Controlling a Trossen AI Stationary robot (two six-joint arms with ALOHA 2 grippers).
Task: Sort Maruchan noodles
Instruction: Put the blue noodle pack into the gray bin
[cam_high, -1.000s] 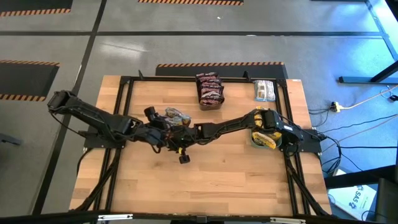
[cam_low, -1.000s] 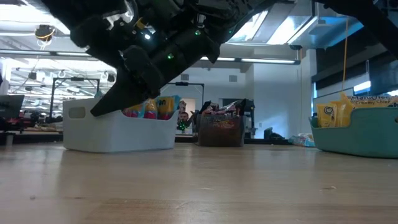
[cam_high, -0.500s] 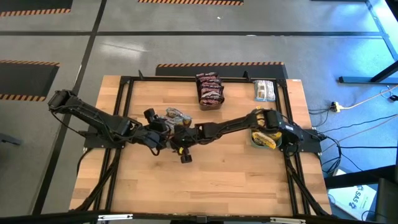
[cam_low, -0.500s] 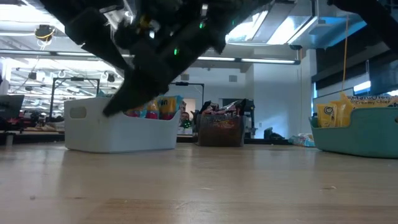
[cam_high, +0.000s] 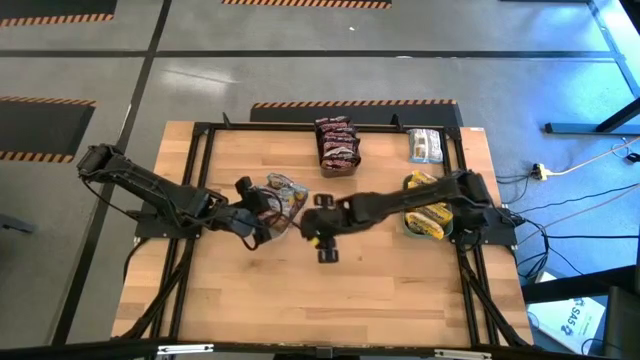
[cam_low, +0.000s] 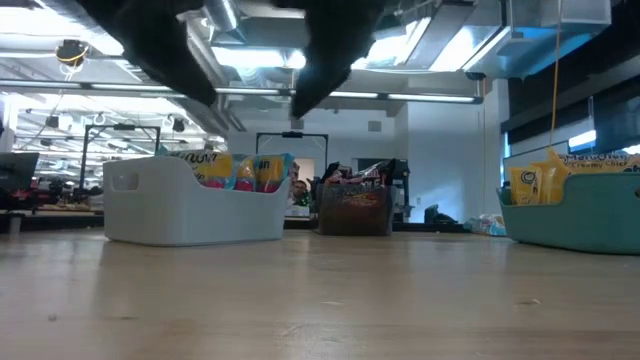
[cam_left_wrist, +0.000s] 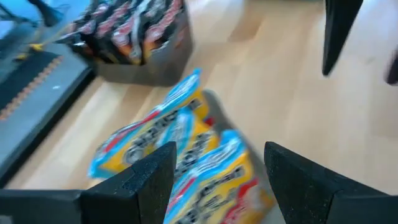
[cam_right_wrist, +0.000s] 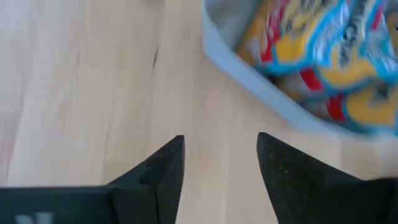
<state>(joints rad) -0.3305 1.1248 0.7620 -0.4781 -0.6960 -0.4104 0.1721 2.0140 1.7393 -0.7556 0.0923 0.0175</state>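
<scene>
Yellow-and-blue Maruchan noodle packets (cam_high: 284, 188) lie in a pale grey bin (cam_low: 190, 212) at the table's middle. Dark red packets (cam_high: 337, 143) stand in a dark bin at the far edge, and a silver-white packet (cam_high: 425, 146) lies at the far right. My left gripper (cam_high: 266, 212) is open just left of the pale bin, and in its wrist view the yellow packets (cam_left_wrist: 180, 146) lie ahead of its fingers (cam_left_wrist: 217, 180). My right gripper (cam_high: 318, 228) hangs open above bare wood to the right of that bin, with nothing between its fingers (cam_right_wrist: 221, 168).
A teal bin (cam_high: 428, 218) with yellow packets sits at the right edge under my right arm. A black frame (cam_high: 200, 140) runs round the wooden table. Bare wood (cam_high: 330, 300) spans the near half.
My right gripper has risen from the pale bin and drawn back toward the table's right edge. In the low view it has left the bin's rim and now shows only at the top. The yellow packets stay in the bin.
</scene>
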